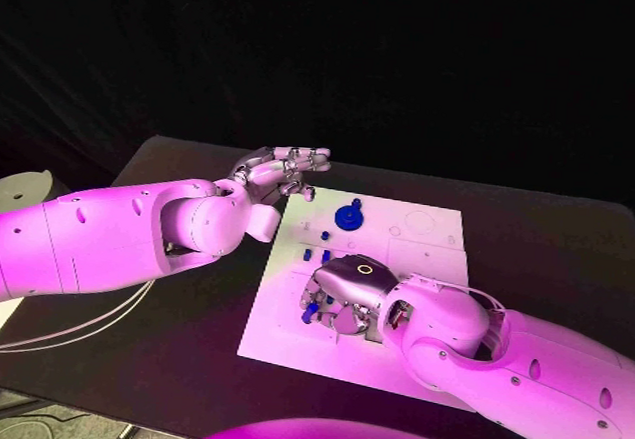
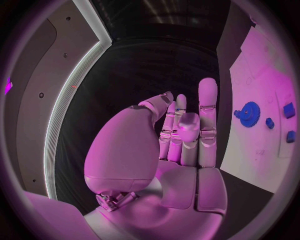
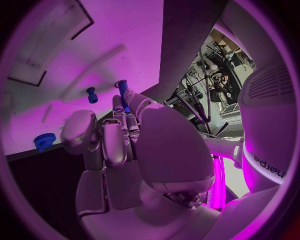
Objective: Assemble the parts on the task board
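White task board [image 1: 417, 366], a flat rectangular plate, is lying in the middle of the black table [image 1: 548, 229]. Small blue parts are sitting on it: a blue toothed gear wheel [image 1: 348, 217] toward twelve o'clock on the plate, and a few small blue pegs [image 1: 317, 254] just below it toward the centre.

I am working the silver right hand [image 1: 345, 293] over the plate's centre-left. From the right wrist view its fingers are curling around a slim blue cylindrical pin [image 3: 122, 90], the pin's tip poking out past the fingertips [image 3: 119, 102], so I judge the hand is gripping it. Another small blue peg [image 3: 92, 95] is standing nearby on the plate, apart from the held one.

The silver left hand [image 1: 281, 167] is hovering past the plate's ten o'clock corner, over the table, fingers loosely curled and holding nothing that I can see; the left wrist view shows a bare palm [image 2: 181, 180].

Step in hand, as I judge it: seating the pin into its socket. I cannot make out the socket under the hand. To do it well I am planning to keep the pin upright, bring it down slowly, and avoid sweeping the neighbouring pegs. Releasing only once it feels seated. Left hand is best kept clear of the gear.
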`<state>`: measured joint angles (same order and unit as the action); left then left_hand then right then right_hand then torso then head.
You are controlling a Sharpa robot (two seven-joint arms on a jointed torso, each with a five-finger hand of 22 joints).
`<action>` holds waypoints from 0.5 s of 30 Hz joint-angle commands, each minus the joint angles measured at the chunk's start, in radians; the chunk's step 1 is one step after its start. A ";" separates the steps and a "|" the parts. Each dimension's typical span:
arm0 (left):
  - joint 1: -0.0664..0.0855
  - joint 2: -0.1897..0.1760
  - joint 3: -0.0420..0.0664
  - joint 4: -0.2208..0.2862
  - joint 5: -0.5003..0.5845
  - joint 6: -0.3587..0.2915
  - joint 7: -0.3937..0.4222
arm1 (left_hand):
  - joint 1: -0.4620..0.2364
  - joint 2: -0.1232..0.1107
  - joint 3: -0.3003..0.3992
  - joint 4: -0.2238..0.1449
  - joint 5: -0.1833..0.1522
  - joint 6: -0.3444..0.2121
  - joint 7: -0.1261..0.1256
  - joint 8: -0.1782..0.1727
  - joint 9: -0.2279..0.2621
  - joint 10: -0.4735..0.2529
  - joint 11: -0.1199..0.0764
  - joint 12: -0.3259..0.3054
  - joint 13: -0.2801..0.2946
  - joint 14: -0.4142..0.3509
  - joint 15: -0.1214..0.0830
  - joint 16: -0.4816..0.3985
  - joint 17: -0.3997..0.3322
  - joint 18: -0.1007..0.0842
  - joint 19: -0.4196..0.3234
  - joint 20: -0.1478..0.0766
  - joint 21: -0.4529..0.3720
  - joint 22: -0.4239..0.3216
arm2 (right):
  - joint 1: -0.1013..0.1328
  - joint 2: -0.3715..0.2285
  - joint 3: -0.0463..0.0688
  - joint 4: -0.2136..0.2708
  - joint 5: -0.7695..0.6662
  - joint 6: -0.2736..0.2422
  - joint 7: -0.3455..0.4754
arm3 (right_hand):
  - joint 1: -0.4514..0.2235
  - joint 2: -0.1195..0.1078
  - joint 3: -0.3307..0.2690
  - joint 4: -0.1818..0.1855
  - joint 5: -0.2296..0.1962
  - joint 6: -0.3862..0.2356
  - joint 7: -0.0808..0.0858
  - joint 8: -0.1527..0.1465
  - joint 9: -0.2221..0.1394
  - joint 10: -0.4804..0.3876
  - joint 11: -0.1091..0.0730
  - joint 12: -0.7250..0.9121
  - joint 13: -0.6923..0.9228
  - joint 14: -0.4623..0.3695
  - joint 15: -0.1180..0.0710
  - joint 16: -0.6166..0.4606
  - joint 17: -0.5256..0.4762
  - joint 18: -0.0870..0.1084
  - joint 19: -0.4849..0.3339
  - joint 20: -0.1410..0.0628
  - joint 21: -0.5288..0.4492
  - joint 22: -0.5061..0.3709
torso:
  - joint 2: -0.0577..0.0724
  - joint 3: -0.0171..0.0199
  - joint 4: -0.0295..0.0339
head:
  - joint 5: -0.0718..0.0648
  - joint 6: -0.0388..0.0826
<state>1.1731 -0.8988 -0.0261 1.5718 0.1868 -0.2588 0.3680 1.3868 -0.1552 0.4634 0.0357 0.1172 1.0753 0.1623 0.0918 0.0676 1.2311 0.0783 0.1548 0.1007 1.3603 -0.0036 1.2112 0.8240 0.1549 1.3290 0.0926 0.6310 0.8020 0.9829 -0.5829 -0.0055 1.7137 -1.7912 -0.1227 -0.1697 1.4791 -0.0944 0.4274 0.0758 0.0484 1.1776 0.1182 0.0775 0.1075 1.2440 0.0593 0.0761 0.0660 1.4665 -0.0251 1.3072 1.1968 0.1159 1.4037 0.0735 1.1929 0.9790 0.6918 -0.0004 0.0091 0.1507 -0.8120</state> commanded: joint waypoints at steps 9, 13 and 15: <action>0.001 0.001 0.001 0.003 -0.005 0.022 0.001 | -0.001 0.011 -0.007 -0.002 -0.002 -0.008 0.000 -0.003 0.000 -0.009 0.002 0.011 0.003 -0.008 -0.002 -0.003 -0.004 0.020 -0.005 -0.001 -0.007 -0.003 | -0.005 0.009 -0.006 -0.011 -0.056 0.065 -0.044 | -0.022 0.005 -0.002 -0.004 0.002 0.001 0.001 -0.001 0.002 0.001 -0.001 -0.006 0.000 0.045 0.001 0.001 -0.004 -0.004 -0.009 0.005 0.002 -0.003 | 0.000 -0.0004 -0.0002 | -0.002 0.000; 0.001 0.001 0.001 0.003 -0.005 0.022 0.001 | -0.001 0.011 -0.007 -0.002 -0.002 -0.008 0.000 -0.003 0.000 -0.009 0.002 0.011 0.003 -0.008 -0.002 -0.003 -0.004 0.020 -0.005 -0.001 -0.007 -0.003 | -0.005 0.011 -0.006 -0.011 -0.080 0.086 -0.068 | -0.027 0.003 -0.004 -0.003 0.002 0.002 0.000 -0.001 0.002 0.002 -0.001 -0.006 0.001 0.045 0.001 0.001 -0.004 -0.004 -0.009 0.005 0.001 -0.004 | 0.000 0.0000 0.0006 | -0.003 -0.001; 0.001 0.001 0.001 0.003 -0.005 0.023 0.000 | -0.001 0.011 -0.007 -0.002 -0.002 -0.008 0.000 -0.003 0.000 -0.009 0.002 0.011 0.003 -0.008 -0.002 -0.003 -0.004 0.020 -0.005 -0.001 -0.007 -0.003 | -0.005 0.011 -0.007 -0.009 -0.087 0.090 -0.074 | -0.028 0.003 -0.004 -0.003 0.002 0.003 -0.001 -0.001 0.003 0.003 -0.002 -0.006 0.001 0.045 0.001 0.001 -0.004 -0.004 -0.010 0.005 0.001 -0.004 | 0.000 0.0001 0.0008 | -0.004 -0.001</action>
<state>1.1732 -0.8991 -0.0259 1.5723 0.1864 -0.2565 0.3660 1.3868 -0.1552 0.4606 0.0330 0.1172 1.0753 0.1623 0.0918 0.0676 1.2311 0.0784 0.1626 0.1027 1.3603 -0.0036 1.2112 0.8207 0.1548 1.3290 0.0926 0.6271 0.7998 0.9814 -0.5718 -0.0088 1.7082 -1.8321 -0.0951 -0.1995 1.4579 -0.0891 0.4269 0.0755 0.0481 1.1706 0.1158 0.0794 0.1081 1.2456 0.0608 0.0760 0.0673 1.4665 -0.0251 1.3072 1.1937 0.1159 1.3999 0.0773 1.1929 0.9768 0.6919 -0.0004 0.0090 0.1476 -0.8127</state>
